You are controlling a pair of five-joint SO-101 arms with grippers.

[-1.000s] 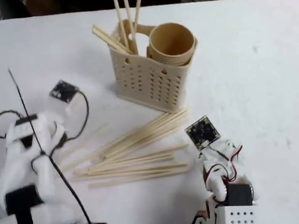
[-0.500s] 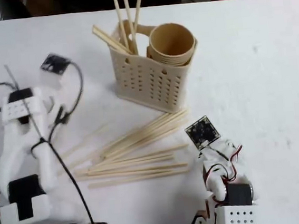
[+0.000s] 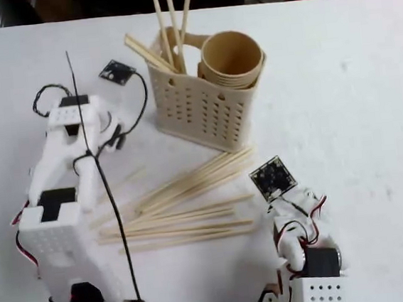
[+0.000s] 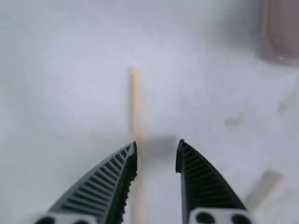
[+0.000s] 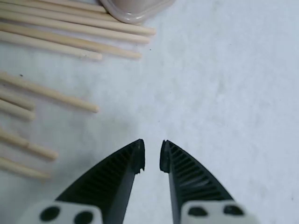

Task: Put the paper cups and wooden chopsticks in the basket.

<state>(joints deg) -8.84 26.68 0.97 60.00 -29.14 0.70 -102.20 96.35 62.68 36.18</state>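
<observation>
Holding paper cups (image 3: 232,61) and chopsticks (image 3: 174,32), basket (image 3: 205,111) stands; left pincer (image 4: 156,151) and right pincer (image 5: 152,155) released.

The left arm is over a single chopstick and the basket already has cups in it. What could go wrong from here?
1. The chopstick lies beside one finger of the open left tool, not centred. Closing may nudge it away rather than grip it.
2. The basket already holds cups and leaning chopsticks. Another insertion might knock those out.
3. The loose pile overlaps, so lifting one stick may scatter others.
</observation>
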